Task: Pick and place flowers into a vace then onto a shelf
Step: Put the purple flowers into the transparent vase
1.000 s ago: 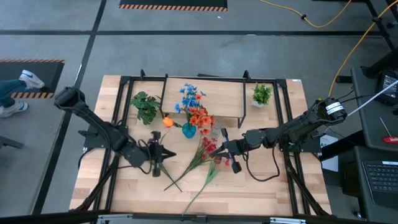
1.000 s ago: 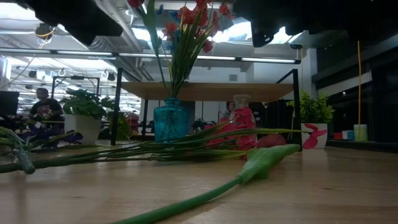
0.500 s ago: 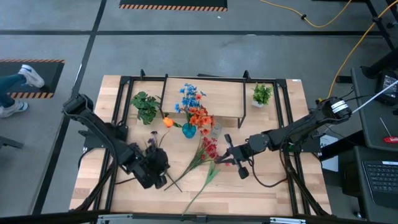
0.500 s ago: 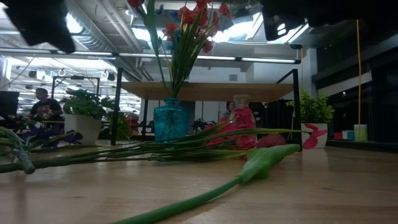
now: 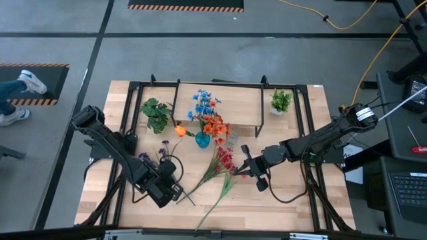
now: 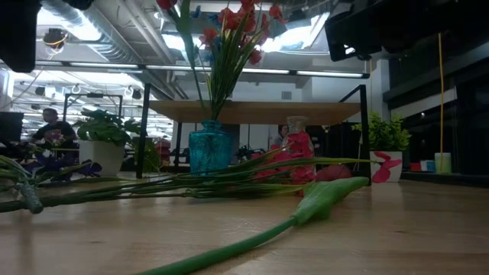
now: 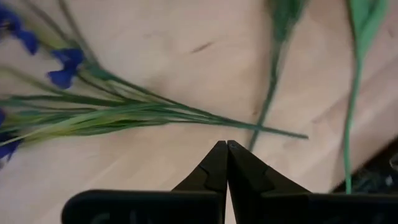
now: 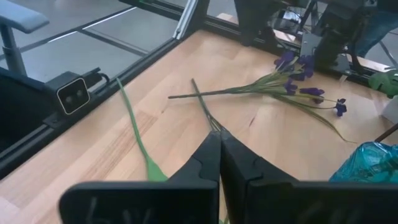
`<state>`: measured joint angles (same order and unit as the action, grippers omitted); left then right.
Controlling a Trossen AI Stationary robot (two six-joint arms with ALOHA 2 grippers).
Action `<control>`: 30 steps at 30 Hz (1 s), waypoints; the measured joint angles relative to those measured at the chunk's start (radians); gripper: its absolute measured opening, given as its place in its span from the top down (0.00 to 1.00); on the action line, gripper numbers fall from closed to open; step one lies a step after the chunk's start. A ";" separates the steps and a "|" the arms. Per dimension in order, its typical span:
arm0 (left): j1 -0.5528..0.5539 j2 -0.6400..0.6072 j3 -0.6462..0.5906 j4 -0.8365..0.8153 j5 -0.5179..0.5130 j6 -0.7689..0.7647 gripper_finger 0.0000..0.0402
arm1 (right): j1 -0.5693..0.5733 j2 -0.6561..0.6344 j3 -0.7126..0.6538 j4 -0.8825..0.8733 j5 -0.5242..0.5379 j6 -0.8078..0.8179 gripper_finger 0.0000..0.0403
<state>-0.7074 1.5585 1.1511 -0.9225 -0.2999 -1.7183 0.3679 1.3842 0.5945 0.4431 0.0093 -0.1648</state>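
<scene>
On the left side of the wooden table (image 5: 280, 200), the left gripper (image 5: 175, 190) hangs low over the front part of the wood. Its two dark fingers (image 7: 214, 171) are pressed tight together and hold nothing. Right by its tip lie the purple flowers (image 5: 159, 155), flat on the table, with their thin green stems (image 7: 149, 113) running past the closed fingers but not between them.

A little farther back on the left stands a leafy green plant (image 5: 156, 115) in a pot. Next to it, an orange tulip (image 5: 179, 131) sits close to the blue glass vase (image 5: 202, 139). The vase stands upright near the middle of the table, just in front of the shelf (image 5: 220, 105), not on it. Blue flowers (image 5: 205, 103) and orange flowers (image 5: 215, 125) stick up out of the vase.

In front of the vase, the red flowers (image 5: 224, 159) lie flat on the table with their long stems pointing toward the front edge. A long green stem (image 6: 252, 241) lies across the wood there too.

To the right of the red flowers is the right gripper (image 5: 243, 168). Its fingers (image 8: 208, 158) are shut tight as well, with nothing in them.

At the back right, another small green plant (image 5: 281, 101) stands at the end of the shelf.
</scene>
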 joint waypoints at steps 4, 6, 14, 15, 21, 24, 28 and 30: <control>0.000 0.000 0.000 -0.063 -0.031 -0.131 0.99 | 0.000 0.000 0.000 -0.007 0.000 -0.001 0.99; 0.000 0.000 0.000 -0.082 -0.058 -0.192 0.99 | 0.000 0.000 0.000 -0.017 0.000 -0.001 0.99; 0.000 0.000 0.000 -0.068 -0.091 -0.235 0.99 | 0.000 0.000 0.000 -0.028 -0.001 -0.001 0.99; 0.000 0.000 0.000 -0.064 -0.091 -0.235 0.99 | 0.000 0.000 0.000 -0.029 -0.001 -0.001 0.99; 0.000 0.000 0.000 -0.062 -0.115 -0.232 0.93 | 0.000 0.000 0.000 -0.063 -0.003 0.000 0.99; 0.000 0.007 0.000 -0.061 -0.160 -0.232 0.86 | 0.000 0.000 0.000 -0.075 -0.003 0.002 0.99; 0.000 0.051 -0.001 -0.054 -0.166 -0.307 0.77 | 0.000 0.000 0.000 -0.076 -0.003 0.001 0.99; 0.000 0.084 -0.001 -0.042 -0.119 -0.366 0.72 | 0.000 0.000 0.000 -0.076 -0.003 0.002 0.99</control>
<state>-0.7071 1.6422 1.1503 -0.9641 -0.4191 -2.0839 0.3679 1.3842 0.5945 0.3676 0.0063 -0.1631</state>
